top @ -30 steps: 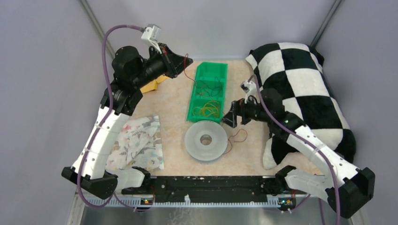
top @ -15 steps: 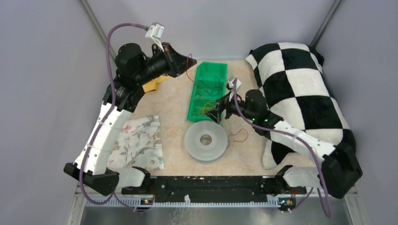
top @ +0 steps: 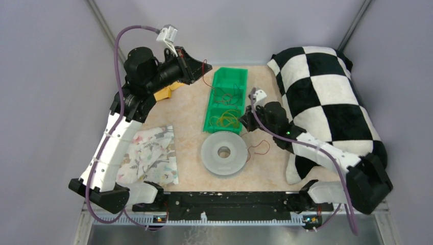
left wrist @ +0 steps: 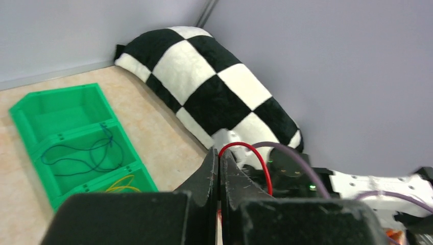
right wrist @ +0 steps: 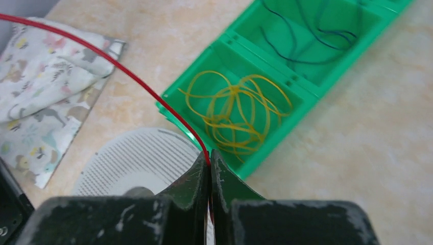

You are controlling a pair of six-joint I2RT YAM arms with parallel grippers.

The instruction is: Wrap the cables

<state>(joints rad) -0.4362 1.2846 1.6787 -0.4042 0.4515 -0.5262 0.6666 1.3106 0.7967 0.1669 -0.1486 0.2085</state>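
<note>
The cable is a thin red wire. My left gripper point(top: 202, 68) is raised at the back left, shut on one part of it; in the left wrist view the wire point(left wrist: 254, 151) arches out from between the shut fingertips of the left gripper point(left wrist: 219, 154). My right gripper point(top: 244, 125) is low between the green bin and the grey spool point(top: 223, 153), shut on another part of the wire point(right wrist: 117, 65), which runs up and left from the tips of the right gripper point(right wrist: 210, 156). Loose loops of wire point(top: 259, 148) lie right of the spool.
A green bin point(top: 211, 102) holds a yellow wire bundle point(right wrist: 235, 112) and a dark blue wire point(right wrist: 301, 41) in separate compartments. A checkered pillow point(top: 327, 97) fills the right side. A patterned cloth point(top: 150, 155) lies front left, and a yellow object point(top: 165, 94) sits under the left arm.
My right gripper, open before, swung left over the bin's near end, came back a little to the right and has shut on the wire. The left arm has hardly moved.
</note>
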